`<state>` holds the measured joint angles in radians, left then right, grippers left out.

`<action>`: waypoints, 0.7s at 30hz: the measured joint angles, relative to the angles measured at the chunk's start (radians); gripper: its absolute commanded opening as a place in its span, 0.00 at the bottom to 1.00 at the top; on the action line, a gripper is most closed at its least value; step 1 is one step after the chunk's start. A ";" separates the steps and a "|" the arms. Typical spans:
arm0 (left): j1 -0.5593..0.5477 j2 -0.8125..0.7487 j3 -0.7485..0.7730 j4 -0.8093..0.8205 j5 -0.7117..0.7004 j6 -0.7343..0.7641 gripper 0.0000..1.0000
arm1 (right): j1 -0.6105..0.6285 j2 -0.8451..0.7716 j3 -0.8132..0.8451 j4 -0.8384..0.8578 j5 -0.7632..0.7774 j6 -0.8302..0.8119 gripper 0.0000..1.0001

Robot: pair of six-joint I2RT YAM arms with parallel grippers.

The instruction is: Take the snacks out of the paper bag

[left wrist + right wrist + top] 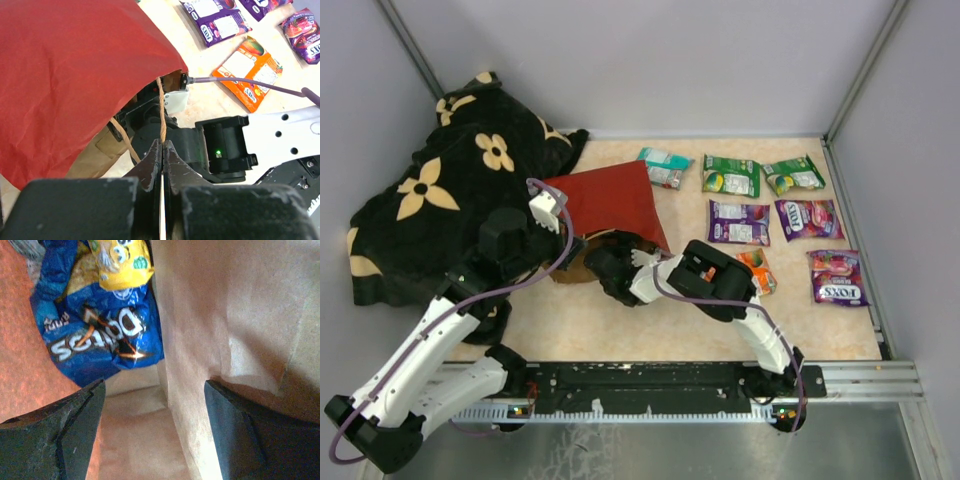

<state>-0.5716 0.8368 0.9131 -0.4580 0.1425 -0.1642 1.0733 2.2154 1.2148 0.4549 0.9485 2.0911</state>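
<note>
The paper bag [610, 198] lies on its side, red outside and brown kraft within, its mouth turned toward the arms. The left gripper [163, 147] has its claw pressed together on the thin cord handle [161, 115] at the bag's mouth, holding the upper lip up so the opening gapes. The right gripper [155, 427] is inside the bag, claw spread wide with nothing in it, just short of the blue Doritos bag [97, 337], which lies deep in the bag near its far end.

Outside, to the right of the bag, the small snacks lie flat: a teal packet [665, 166] nearest it; green packets [731, 176] and purple packets [739, 222] beyond; an orange packet [758, 270] and a pink-red packet [837, 277] farther off.

The Doritos bag looks light, puffed with air and slick-skinned, and its contents likely crush easily; the belly would probably slide or squash under the pads, so the flat crimped edge nearest the bag's mouth seems the better hold, pinched gently and drawn straight out. The paper bag itself is thin and creases readily; a hard tug on the cord might tear the lip.
</note>
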 measured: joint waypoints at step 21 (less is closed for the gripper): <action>0.000 0.023 0.002 0.000 0.001 0.000 0.00 | -0.099 0.154 0.226 0.045 0.064 0.000 0.72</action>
<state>-0.5716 0.8593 0.9146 -0.4576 0.1436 -0.1642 0.9745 2.3699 1.4410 0.5003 1.0130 2.0907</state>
